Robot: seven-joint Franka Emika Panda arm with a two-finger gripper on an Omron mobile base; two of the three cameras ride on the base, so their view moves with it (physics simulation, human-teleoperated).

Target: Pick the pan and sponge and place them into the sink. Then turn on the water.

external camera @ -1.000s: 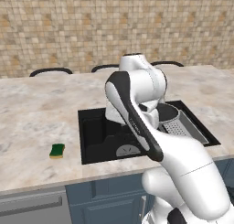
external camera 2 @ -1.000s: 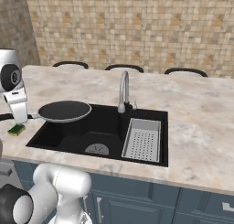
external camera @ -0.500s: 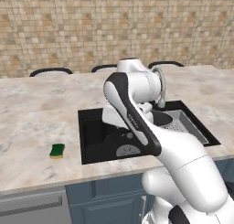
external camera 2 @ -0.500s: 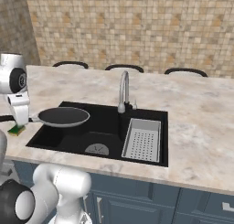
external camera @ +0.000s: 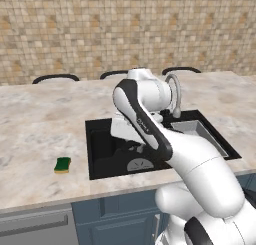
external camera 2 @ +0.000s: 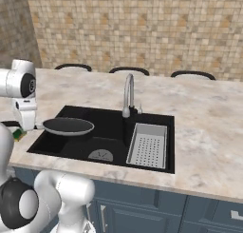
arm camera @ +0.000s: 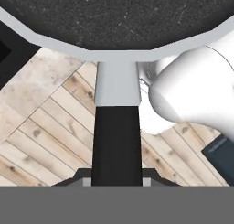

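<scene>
With its handle pinched in the gripper [arm camera: 117, 182], the pan [external camera 2: 68, 126] hangs level above the sink's [external camera 2: 152, 122] left part; sponge [external camera: 62, 164] lies on counter [external camera: 40, 134] left of sink; faucet [external camera 2: 128, 95] behind.

The pan [external camera 2: 68, 126], at the left of the right base view, is black inside with a pale grey rim, and in the hand view its handle [arm camera: 117, 127] runs from light grey into black; the sink [external camera 2: 109, 124] at centre is black with a grey drain [external camera 2: 101, 155], and a light grey perforated tray [external camera 2: 148, 145] sits right of centre. The sponge [external camera: 62, 164], at the lower left of the left base view, is green over yellow on a bench [external camera: 40, 124] of mottled beige and grey marble. The wall [external camera 2: 142, 27] across the top is small tan and brown tiles, the faucet [external camera 2: 128, 95] is silver, the cabinets [external camera 2: 156, 203] along the bottom are blue-grey, and the floor [arm camera: 41, 122] in the hand view is pale wood planks.
</scene>
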